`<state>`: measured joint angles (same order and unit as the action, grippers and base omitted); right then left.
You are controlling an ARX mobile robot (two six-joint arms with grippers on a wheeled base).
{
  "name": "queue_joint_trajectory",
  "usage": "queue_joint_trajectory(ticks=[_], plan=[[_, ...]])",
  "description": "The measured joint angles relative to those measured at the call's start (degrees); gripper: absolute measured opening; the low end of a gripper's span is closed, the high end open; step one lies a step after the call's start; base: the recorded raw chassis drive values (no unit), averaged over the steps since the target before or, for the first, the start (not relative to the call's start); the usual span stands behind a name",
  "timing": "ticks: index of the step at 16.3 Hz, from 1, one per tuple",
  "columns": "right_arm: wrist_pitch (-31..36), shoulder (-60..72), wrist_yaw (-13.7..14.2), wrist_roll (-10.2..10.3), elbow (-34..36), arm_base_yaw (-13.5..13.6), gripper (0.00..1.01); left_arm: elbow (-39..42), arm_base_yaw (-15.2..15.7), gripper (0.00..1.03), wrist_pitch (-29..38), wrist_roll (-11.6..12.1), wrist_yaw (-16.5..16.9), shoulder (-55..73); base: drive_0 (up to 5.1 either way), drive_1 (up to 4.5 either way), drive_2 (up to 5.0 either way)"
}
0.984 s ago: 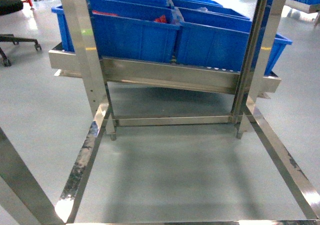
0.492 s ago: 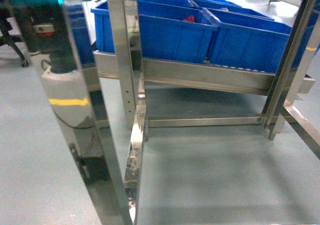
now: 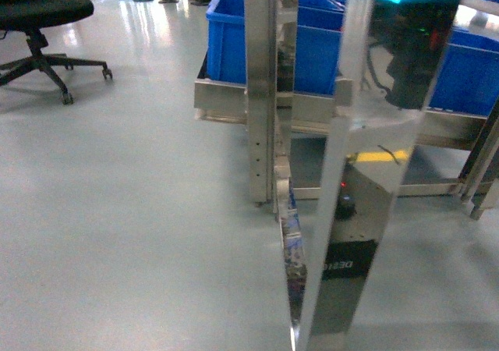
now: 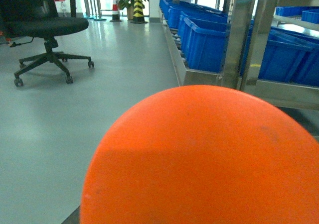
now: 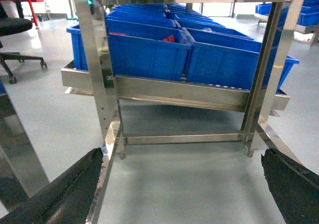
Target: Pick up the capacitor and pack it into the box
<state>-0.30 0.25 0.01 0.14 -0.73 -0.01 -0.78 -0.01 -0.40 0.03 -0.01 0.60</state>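
Observation:
The box does not show in any view. The capacitor, a smooth orange rounded object, fills the lower left wrist view and hides the left gripper's jaws, so how they stand is unclear. In the right wrist view my right gripper is open, its two black fingers far apart at the bottom corners with only grey floor between them. It hangs in front of a steel rack. No gripper appears in the head view.
Blue bins sit in rows on the low steel rack; one holds something red. Shiny rack posts stand close in the middle of the head view. A black office chair is at the far left on the grey floor.
The head view has swung left: the rack and bins slid to the right, a steel post now stands in the centre, and the office chair and bare floor came into view.

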Motion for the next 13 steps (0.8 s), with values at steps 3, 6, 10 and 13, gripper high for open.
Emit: queue_joint_trajectory(ticks=[3, 6, 10, 13], plan=[[-0.07, 0.00, 0.00, 0.00, 0.00, 0.00, 0.98, 0.00, 0.00, 0.43, 0.00, 0.00, 0.00, 0.00, -4.9, 2.47, 2.5], [-0.07, 0.00, 0.02, 0.00, 0.00, 0.00, 0.98, 0.00, 0.00, 0.43, 0.07, 0.00, -0.02, 0.00, -5.0, 2.44, 2.4], [0.07, -0.02, 0.02, 0.00, 0.00, 0.00, 0.98, 0.00, 0.00, 0.43, -0.07, 0.00, -0.07, 0.00, -5.0, 2.46, 2.5], [0.09, -0.02, 0.00, 0.00, 0.00, 0.00, 0.98, 0.00, 0.00, 0.43, 0.04, 0.00, -0.04, 0.00, -5.0, 2.38, 2.4]])
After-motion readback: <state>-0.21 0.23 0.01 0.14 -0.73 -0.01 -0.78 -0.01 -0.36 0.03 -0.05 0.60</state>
